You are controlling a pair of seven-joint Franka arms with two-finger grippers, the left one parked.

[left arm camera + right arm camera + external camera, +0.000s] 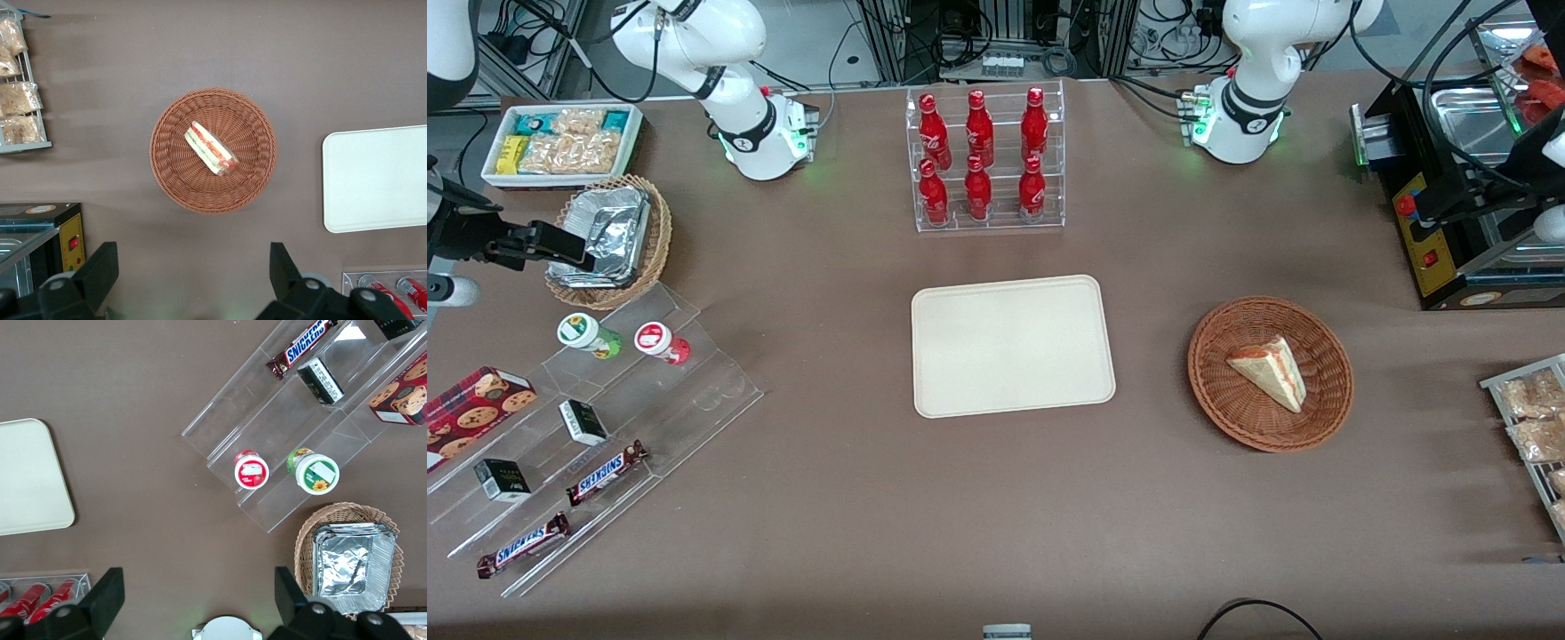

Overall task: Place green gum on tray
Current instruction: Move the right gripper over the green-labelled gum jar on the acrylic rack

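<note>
At the working arm's end of the worktop [854, 498], the claw [569, 253] hangs with its fingers spread wide and empty above a wicker basket holding a foil container [605, 233]. The green gum [588, 335] stands on the top step of a clear acrylic rack [694, 391], just beside the red gum [662, 342] and a little nearer the front camera than the claw. The tray [1014, 345] lies bare at mid-worktop, well apart from both bottles.

"SNICKERS" reads clear on the two chocolate bars [607, 472] [523, 545] lying on the clear stepped rack [694, 391], and once more on a bar in the right wrist view. No other lettering is legible.
</note>
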